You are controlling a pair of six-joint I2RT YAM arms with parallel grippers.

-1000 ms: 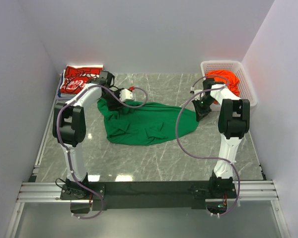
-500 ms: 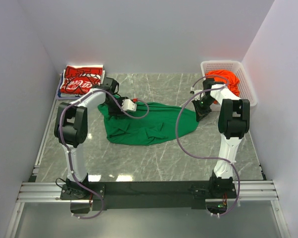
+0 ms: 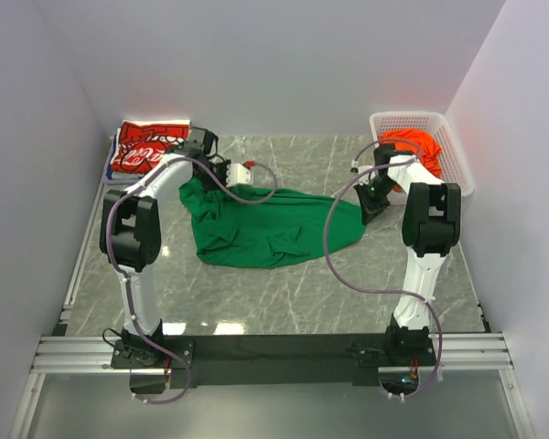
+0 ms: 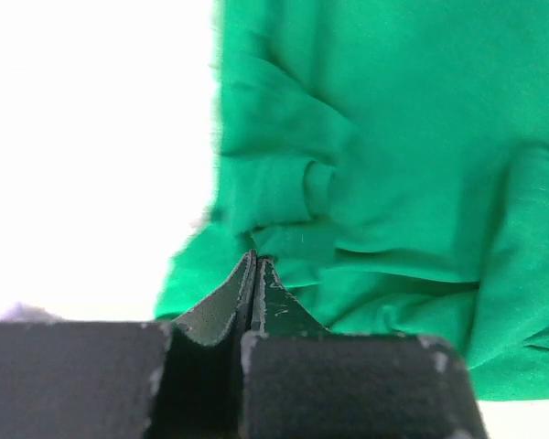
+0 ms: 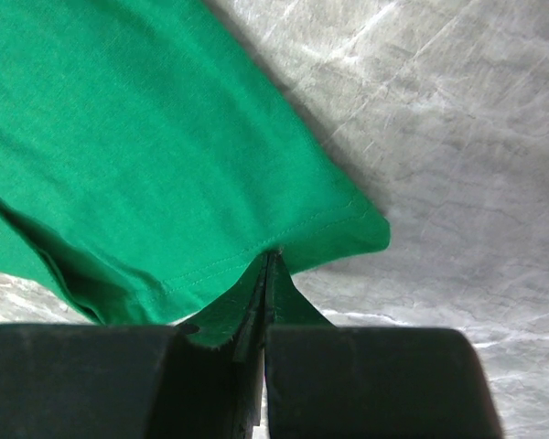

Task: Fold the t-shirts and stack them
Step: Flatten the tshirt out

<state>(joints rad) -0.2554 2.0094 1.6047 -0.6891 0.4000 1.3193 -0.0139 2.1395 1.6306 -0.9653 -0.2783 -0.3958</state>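
**Left arm lifts its pinch back toward 12 o'clock; green shirt held at both ends**

Half a second ago the left gripper (image 3: 223, 180) sat lower over the cloth, nearer 6 o'clock. It has since drawn back toward 12 o'clock, to about where it was a second ago, and the shirt's far-left edge has gone with it. The right gripper (image 3: 371, 208) has not moved. This looks like tugging to spread the garment, so the fold itself is judged not yet begun.

The left gripper (image 4: 256, 261) is clenched on a bunched ridge of the green t-shirt (image 4: 393, 165). The right gripper (image 5: 267, 254) is likewise clamped on a stitched hem corner of the green t-shirt (image 5: 137, 137).

In the top view the green t-shirt (image 3: 274, 229) lies crumpled mid-table (image 3: 284, 293). Its long axis runs roughly from 9 to 3 o'clock between the two pinches, with slack sagging toward 6 o'clock. The hem points toward 3 o'clock; which part the left pinch holds cannot be told.

The red t-shirt (image 3: 146, 146) lies folded at the 10 o'clock corner. The orange t-shirt (image 3: 412, 144) waits in the basket (image 3: 407, 117) at 2 o'clock.
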